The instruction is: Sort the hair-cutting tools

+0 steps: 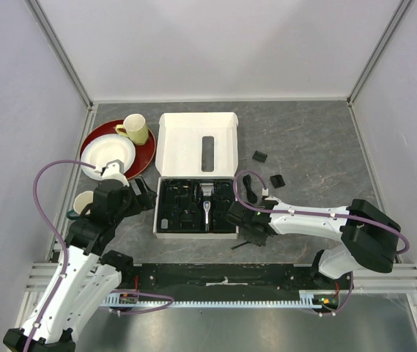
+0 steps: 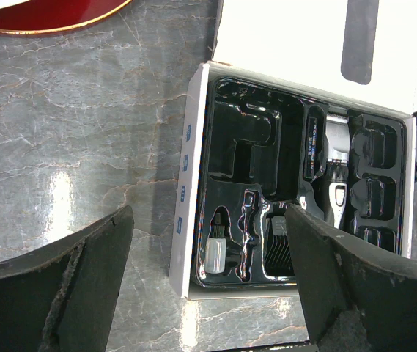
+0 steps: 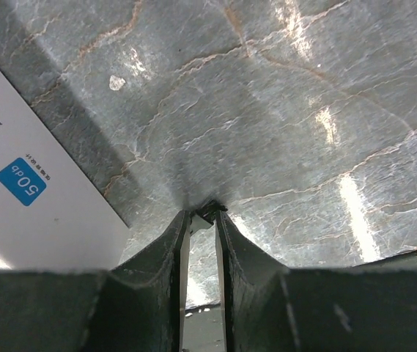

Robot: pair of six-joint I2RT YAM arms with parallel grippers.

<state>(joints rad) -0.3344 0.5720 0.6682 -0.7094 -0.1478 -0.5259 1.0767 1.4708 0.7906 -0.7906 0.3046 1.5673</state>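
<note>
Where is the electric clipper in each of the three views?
Top external: clipper at image centre, inside the white box.
Left wrist: clipper right of centre, inside the box.
Right wrist: not in view.
Shared landmark: the white box, at the left edge in the right wrist view.

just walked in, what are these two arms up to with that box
Two robot arms are sorting a hair-cutting kit. The clipper lies in the black tray of the open white box. The right end effector is low over the table by the box's near right corner, closing on what looks like a thin brush. The left end effector hovers open at the box's left side, holding nothing. Two combs and the cord lie right of the box.
</note>
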